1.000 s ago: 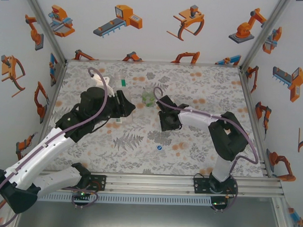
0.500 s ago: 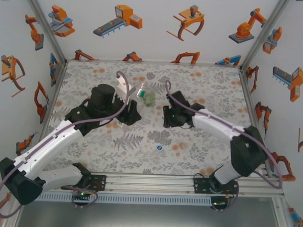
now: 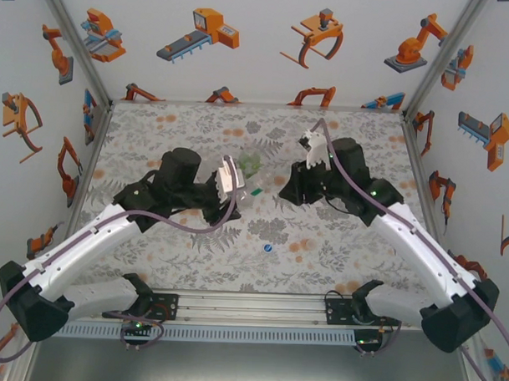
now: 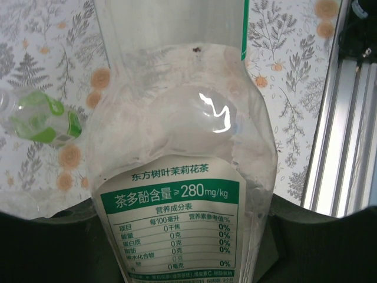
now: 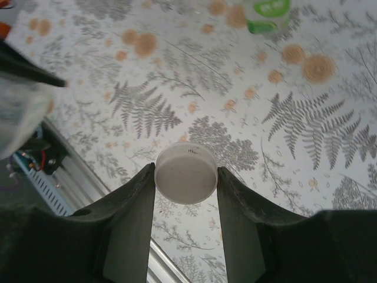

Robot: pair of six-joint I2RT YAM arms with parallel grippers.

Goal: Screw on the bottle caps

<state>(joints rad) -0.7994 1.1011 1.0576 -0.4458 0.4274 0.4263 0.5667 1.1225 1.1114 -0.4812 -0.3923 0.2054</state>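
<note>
- The counter [image 3: 345, 244] has a pale sheet printed with grey ferns and orange blossoms.
- White walls [image 3: 259, 65] close it in on three sides, dotted with orange pictures of robot arms and grippers.
- A ribbed aluminium rail [image 3: 259, 306] runs along the near edge, with both arm bases bolted to it.
- The left pincer [image 3: 228, 183] is clenched around the labelled bottle [image 4: 182, 177] and holds it off the counter near the middle.
- In the left wrist view the bottle runs straight out from between the jaws, and its far end leaves the top of the picture.
- The right pincer [image 5: 186, 168] grasps the white cap [image 5: 185, 177] by its rim, one finger on each side, above the fern print and clear of it.
- From above, the two pincers face each other across the middle of the counter, near one another but apart.
- The green-tinted bottle [image 3: 249, 164] is on the counter between them, a little farther back. It shows to the left of the held bottle in the left wrist view.
- The blue cap [image 3: 269, 249] lies alone on the counter, nearer the rail and well apart from both pincers.
- The labelled bottle is clear and crinkled, with a bright glint on its shoulder. Its white label has a green band and printed rows of small text.
- The white cap is a low round disc, plain and matte.
</note>
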